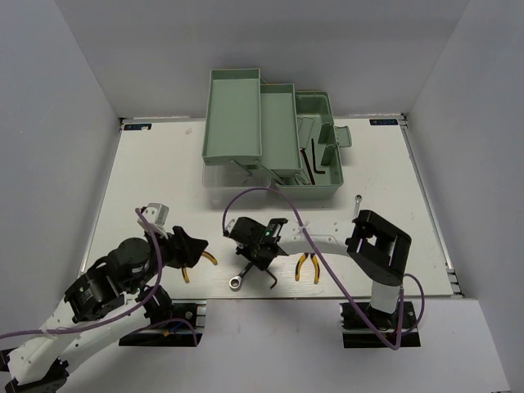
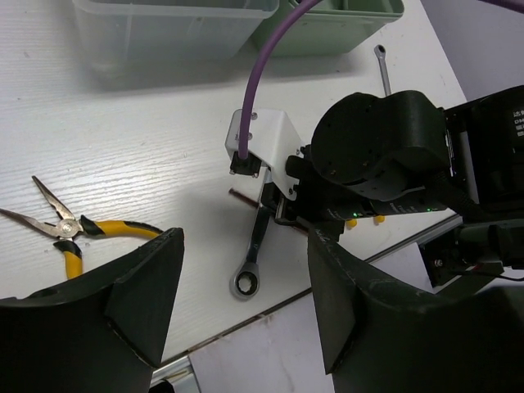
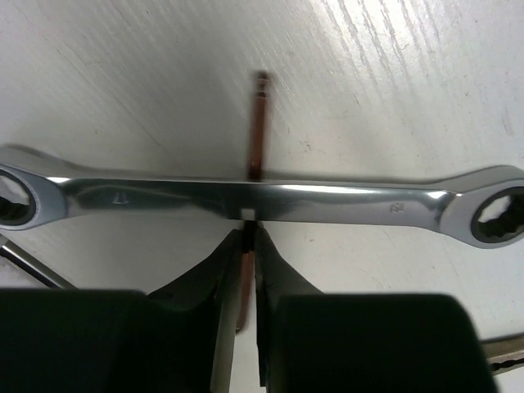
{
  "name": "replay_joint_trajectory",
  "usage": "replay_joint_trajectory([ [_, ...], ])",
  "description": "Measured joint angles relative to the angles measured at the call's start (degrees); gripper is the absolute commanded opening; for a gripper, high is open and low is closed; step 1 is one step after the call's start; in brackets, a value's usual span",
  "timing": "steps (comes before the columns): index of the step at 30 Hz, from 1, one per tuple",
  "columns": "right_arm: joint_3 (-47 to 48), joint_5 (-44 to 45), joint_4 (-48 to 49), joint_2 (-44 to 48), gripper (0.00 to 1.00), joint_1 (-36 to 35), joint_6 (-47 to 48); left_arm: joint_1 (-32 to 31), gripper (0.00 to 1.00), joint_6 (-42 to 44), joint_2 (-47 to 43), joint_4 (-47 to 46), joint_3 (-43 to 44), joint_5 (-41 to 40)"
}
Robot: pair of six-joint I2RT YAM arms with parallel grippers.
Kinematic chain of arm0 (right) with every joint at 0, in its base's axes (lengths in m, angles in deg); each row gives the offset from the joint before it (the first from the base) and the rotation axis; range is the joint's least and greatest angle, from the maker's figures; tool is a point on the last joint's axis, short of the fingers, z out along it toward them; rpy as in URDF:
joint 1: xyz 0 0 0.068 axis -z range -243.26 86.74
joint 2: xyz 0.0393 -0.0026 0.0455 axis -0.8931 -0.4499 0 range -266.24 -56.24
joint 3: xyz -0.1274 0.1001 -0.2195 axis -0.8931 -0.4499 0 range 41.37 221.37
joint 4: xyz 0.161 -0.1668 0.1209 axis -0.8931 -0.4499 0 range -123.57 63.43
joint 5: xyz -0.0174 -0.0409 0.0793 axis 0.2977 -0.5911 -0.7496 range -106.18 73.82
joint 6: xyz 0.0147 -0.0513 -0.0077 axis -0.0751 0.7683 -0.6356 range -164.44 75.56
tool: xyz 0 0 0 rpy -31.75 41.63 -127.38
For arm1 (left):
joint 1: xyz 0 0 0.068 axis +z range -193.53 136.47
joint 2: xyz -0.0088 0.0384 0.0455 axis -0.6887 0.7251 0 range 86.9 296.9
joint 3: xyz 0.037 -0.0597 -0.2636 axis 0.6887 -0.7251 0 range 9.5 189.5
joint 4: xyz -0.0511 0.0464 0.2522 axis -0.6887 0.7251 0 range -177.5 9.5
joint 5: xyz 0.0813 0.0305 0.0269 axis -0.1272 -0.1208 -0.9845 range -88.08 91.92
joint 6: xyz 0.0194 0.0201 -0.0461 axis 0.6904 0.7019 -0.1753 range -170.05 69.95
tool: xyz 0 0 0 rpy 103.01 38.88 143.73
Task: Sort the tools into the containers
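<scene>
My right gripper (image 1: pixel 260 246) (image 3: pixel 248 246) is low over the table, shut on a thin dark reddish-brown hex key (image 3: pixel 259 123) that runs under the silver ratchet wrench (image 3: pixel 262 201) (image 1: pixel 245 274) (image 2: pixel 252 258). My left gripper (image 1: pixel 187 250) (image 2: pixel 246 327) is open and empty, hovering near the front edge. One yellow-and-black-handled pliers (image 1: pixel 201 262) (image 2: pixel 78 231) lies just right of it. The second pliers (image 1: pixel 309 266) lies right of the wrench. A small silver rod (image 1: pixel 358 205) (image 2: pixel 382 70) lies further right. The mint-green toolbox (image 1: pixel 246 123) stands open at the back, a dark hex key (image 1: pixel 315 164) in its base.
The right arm's body (image 2: pixel 385 155) and a purple cable (image 1: pixel 270 196) (image 2: pixel 262 65) cross the middle of the table. The table's front edge (image 2: pixel 270 315) runs just below the wrench. Grey walls close in the left, right and back.
</scene>
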Motion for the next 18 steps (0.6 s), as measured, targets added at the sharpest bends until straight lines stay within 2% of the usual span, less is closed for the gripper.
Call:
replay_joint_trajectory([
  [1, 0.0, 0.2, 0.0, 0.0, 0.08, -0.1, -0.1, 0.0, 0.72, 0.0, -0.2, 0.0, 0.0, 0.0],
  [4, -0.4, 0.6, 0.5, 0.1, 0.00, -0.3, -0.4, 0.0, 0.72, 0.0, -0.7, 0.0, 0.0, 0.0],
  [12, -1.5, 0.8, 1.4, 0.9, 0.00, -0.3, -0.2, 0.0, 0.72, 0.0, -2.1, 0.0, -0.9, 0.0],
  [18, -0.7, -0.1, -1.8, 0.9, 0.00, 0.0, 2.6, 0.0, 0.72, 0.0, -2.3, -0.1, -0.9, 0.0],
])
